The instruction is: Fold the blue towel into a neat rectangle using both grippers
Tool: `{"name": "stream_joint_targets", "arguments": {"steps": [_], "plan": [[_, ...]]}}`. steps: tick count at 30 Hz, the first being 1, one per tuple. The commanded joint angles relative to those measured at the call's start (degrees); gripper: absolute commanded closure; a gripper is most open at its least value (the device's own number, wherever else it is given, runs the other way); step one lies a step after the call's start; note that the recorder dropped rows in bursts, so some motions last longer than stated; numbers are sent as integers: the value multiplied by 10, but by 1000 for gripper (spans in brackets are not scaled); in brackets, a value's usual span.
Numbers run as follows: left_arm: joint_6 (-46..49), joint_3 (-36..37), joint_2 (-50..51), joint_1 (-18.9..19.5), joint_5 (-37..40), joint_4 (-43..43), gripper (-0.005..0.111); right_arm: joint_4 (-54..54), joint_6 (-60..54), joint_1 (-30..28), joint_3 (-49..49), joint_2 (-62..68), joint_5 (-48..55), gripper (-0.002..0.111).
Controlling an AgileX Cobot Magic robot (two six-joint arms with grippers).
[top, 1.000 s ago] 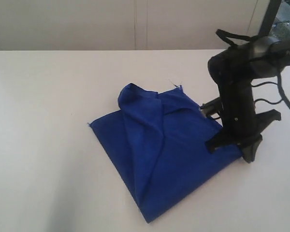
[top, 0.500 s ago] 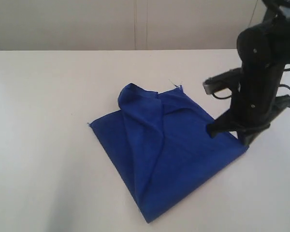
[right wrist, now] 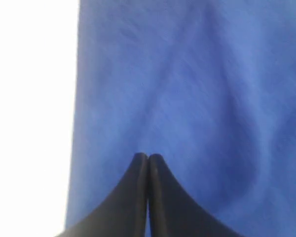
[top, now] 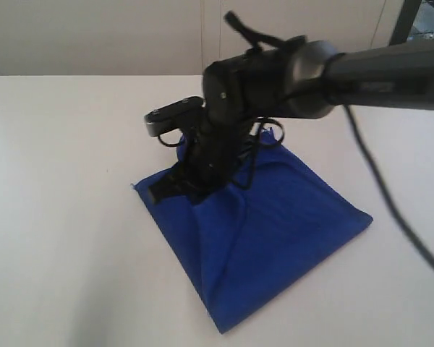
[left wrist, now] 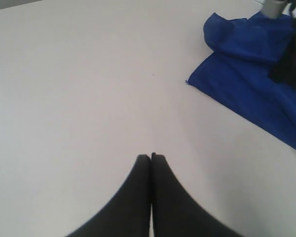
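The blue towel (top: 289, 217) lies on the white table (top: 58, 181), folded roughly into a diamond with a raised crease and a bunched far corner. My right arm reaches across from the right. Its gripper (top: 159, 192) hangs low over the towel's left part, near the left corner. In the right wrist view that gripper (right wrist: 148, 157) is shut with nothing between the jaws, and blue cloth (right wrist: 187, 74) fills the space below it. My left gripper (left wrist: 151, 157) is shut over bare table, well apart from the towel (left wrist: 246, 84). It does not show in the exterior view.
A black cable (top: 390, 210) trails from the right arm past the towel's right corner. A pale wall runs behind the table's far edge, and a dark frame post (top: 405, 22) stands at the back right.
The right arm has swung from the towel's right corner, up and across to its left part. The towel has kept its shape and place.
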Motion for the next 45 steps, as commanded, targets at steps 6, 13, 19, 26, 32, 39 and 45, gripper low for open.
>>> {"name": "stream_joint_targets", "arguments": {"steps": [6, 13, 19, 26, 32, 39, 45], "plan": [[-4, 4, -3, 0, 3, -6, 107, 5, 6, 11, -182, 159, 0, 108], [-4, 4, -3, 0, 3, -6, 107, 22, 6, 11, -243, 221, -16, 108], [-4, 4, -3, 0, 3, -6, 107, 7, 41, -5, -286, 262, -25, 108], [-4, 4, -3, 0, 3, -6, 107, -15, 148, -52, -319, 303, -69, 108], [-4, 4, -3, 0, 3, -6, 107, -8, 217, -100, -323, 301, -100, 108], [-4, 4, -3, 0, 3, -6, 107, 10, 187, -102, -323, 195, -64, 108], [-4, 4, -3, 0, 3, -6, 107, 1, 60, -103, -268, 103, 145, 108]]}}
